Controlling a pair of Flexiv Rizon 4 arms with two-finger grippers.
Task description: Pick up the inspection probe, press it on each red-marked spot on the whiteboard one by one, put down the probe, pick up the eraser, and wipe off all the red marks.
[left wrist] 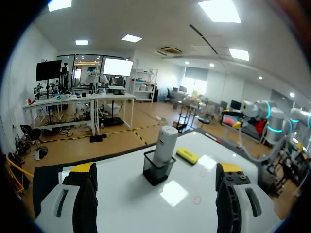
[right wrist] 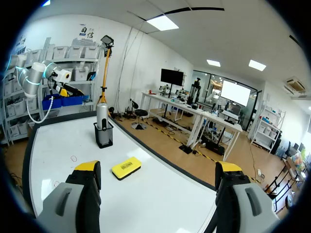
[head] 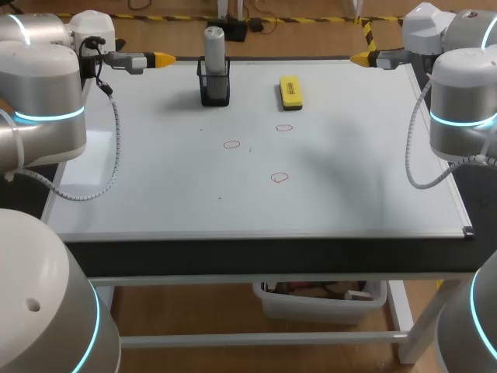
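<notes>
1. The inspection probe (head: pixel 214 45) stood upright in a black mesh holder (head: pixel 215 88) at the far side of the whiteboard (head: pixel 155 183), which covered the desk.
2. The yellow eraser (head: pixel 290 91) lay flat to the right of the holder, apart from it.
3. Three red marks (head: pixel 231 144) sat around the board's middle, nearer than the holder and eraser.
4. The left gripper (head: pixel 165 59) hung over the far left edge, fingers spread wide and holding nothing.
5. The right gripper (head: pixel 357 58) hung at the far right corner, likewise spread and unloaded.
</notes>
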